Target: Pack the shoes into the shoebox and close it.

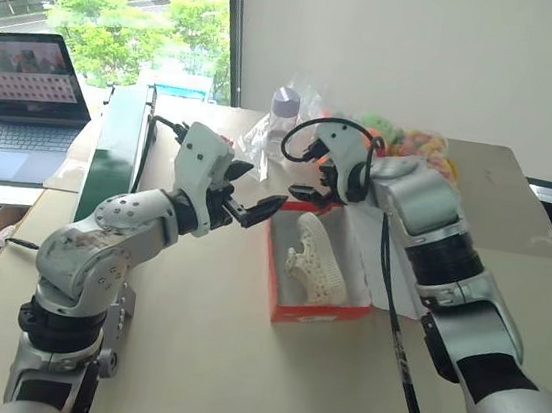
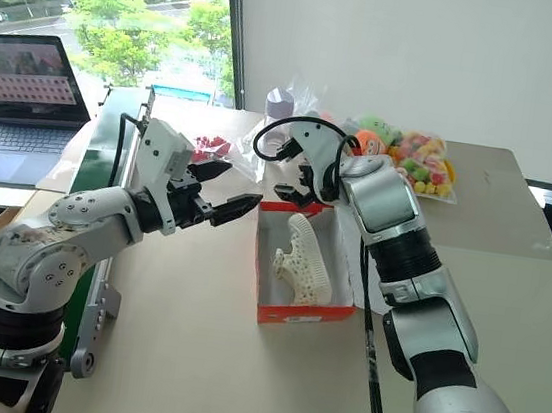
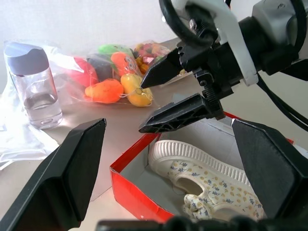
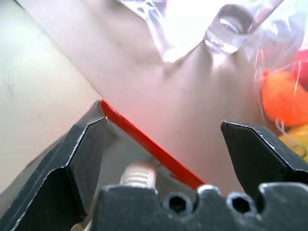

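Observation:
The shoebox (image 1: 319, 315), orange-red outside and white inside, lies open on the table in front of me. A cream perforated shoe (image 1: 317, 262) rests inside it on its side, its sole towards the box's right side. My right gripper (image 1: 302, 173) hovers open above the box's far edge (image 4: 149, 149), with nothing between its fingers. My left gripper (image 1: 253, 194) is open too and hangs in the air just left of the box, pointing at the right gripper. The left wrist view shows the right gripper's fingers (image 3: 178, 113) above the shoe (image 3: 207, 173).
Behind the box stand a clear bottle with a lilac cap (image 1: 283, 117) and a clear bag of colourful plush toys (image 1: 414, 148). A small red packet (image 2: 211, 146) lies by the left gripper. A green conveyor belt and a laptop (image 1: 24, 85) sit at the left.

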### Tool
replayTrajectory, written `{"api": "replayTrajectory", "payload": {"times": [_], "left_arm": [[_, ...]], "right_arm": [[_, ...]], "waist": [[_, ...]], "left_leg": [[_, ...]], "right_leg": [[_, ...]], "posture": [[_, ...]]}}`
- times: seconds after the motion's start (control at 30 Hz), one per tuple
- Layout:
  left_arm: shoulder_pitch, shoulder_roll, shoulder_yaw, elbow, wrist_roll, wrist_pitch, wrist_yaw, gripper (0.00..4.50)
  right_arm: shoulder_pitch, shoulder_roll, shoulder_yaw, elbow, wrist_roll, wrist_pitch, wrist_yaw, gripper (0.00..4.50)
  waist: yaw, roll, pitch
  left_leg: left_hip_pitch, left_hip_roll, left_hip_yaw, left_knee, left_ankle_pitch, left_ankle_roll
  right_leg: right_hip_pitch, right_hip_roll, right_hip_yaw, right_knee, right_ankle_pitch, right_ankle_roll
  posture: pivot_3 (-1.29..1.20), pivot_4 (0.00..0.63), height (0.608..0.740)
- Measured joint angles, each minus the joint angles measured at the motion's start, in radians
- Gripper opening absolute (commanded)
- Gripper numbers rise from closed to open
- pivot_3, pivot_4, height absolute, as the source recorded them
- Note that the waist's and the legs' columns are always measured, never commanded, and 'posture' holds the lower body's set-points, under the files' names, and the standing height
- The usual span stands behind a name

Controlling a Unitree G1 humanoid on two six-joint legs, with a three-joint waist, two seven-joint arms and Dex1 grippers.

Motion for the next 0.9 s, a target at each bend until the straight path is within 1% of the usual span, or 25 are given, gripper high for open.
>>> {"api": "replayTrajectory", "payload": {"times": [0.13, 0.23, 0.27, 0.37, 0.47, 0.57, 0.77, 0.9], "left_arm": [[-0.012, 0.014, 0.000, 0.033, 0.014, -0.002, -0.010, 4.46], [-0.027, 0.022, 0.002, 0.065, 0.051, -0.011, 0.002, 4.46], [-0.034, 0.022, 0.006, 0.083, 0.070, -0.022, 0.023, 4.46], [-0.039, 0.022, 0.061, 0.119, 0.112, -0.031, 0.079, 4.48], [-0.016, 0.035, 0.124, 0.122, 0.145, -0.034, 0.124, 4.48], [0.001, 0.022, 0.178, 0.119, 0.148, -0.028, 0.166, 4.48], [0.026, 0.006, 0.270, 0.088, 0.198, -0.020, 0.290, 4.48], [0.048, -0.021, 0.343, 0.064, 0.222, 0.006, 0.371, 4.48]], "right_arm": [[-0.010, -0.016, -0.075, -0.023, 0.021, 0.039, 0.002, 4.45], [-0.035, -0.010, -0.189, -0.048, 0.069, 0.032, 0.000, 4.45], [-0.035, -0.003, -0.220, -0.053, 0.084, 0.004, 0.001, 4.45], [-0.023, 0.000, -0.235, -0.063, 0.095, -0.069, 0.013, 4.49], [0.031, 0.004, -0.273, -0.082, 0.147, -0.138, 0.078, 4.49], [0.046, 0.032, -0.311, -0.103, 0.241, -0.139, 0.146, 4.49], [0.049, 0.056, -0.327, -0.171, 0.373, -0.143, 0.257, 4.49], [0.050, 0.063, -0.336, -0.168, 0.420, -0.142, 0.280, 4.49]], "waist": [[0.000, 0.000, 0.000], [-0.002, 0.000, 0.000], [-0.004, 0.000, 0.000], [-0.007, 0.000, 0.000], [-0.005, 0.000, 0.000], [-0.005, 0.000, 0.000], [-0.003, 0.000, 0.000], [-0.002, 0.000, 0.000]], "left_leg": [[0.000, 0.000, 0.000, 0.000, 0.000, 0.000], [0.000, 0.000, 0.000, 0.000, 0.000, 0.000], [0.000, 0.001, 0.000, 0.000, 0.000, 0.000], [0.001, 0.001, 0.000, 0.000, 0.000, 0.000], [0.001, 0.001, 0.001, -0.001, 0.000, 0.000], [0.000, 0.000, 0.001, -0.001, 0.000, 0.000], [0.001, 0.001, 0.000, -0.001, 0.000, 0.000], [0.001, 0.001, 0.000, -0.001, -0.001, -0.003]], "right_leg": [[0.000, 0.000, 0.000, 0.000, 0.001, -0.001], [0.000, 0.001, 0.000, 0.000, 0.001, -0.001], [0.000, 0.001, 0.000, 0.000, 0.001, -0.001], [0.000, 0.001, 0.000, 0.000, 0.000, 0.000], [0.000, 0.000, 0.000, 0.000, 0.001, -0.001], [0.000, 0.000, 0.000, 0.000, 0.001, -0.001], [0.000, 0.000, 0.000, 0.000, 0.001, -0.002], [0.000, -0.001, -0.001, 0.000, 0.002, -0.002]], "posture": [[0.00, 0.150, 0.740], [0.00, 0.150, 0.740], [0.00, 0.150, 0.740], [0.00, 0.150, 0.740], [0.00, 0.150, 0.740], [0.00, 0.150, 0.740], [0.00, 0.150, 0.740], [0.00, 0.150, 0.740]]}}
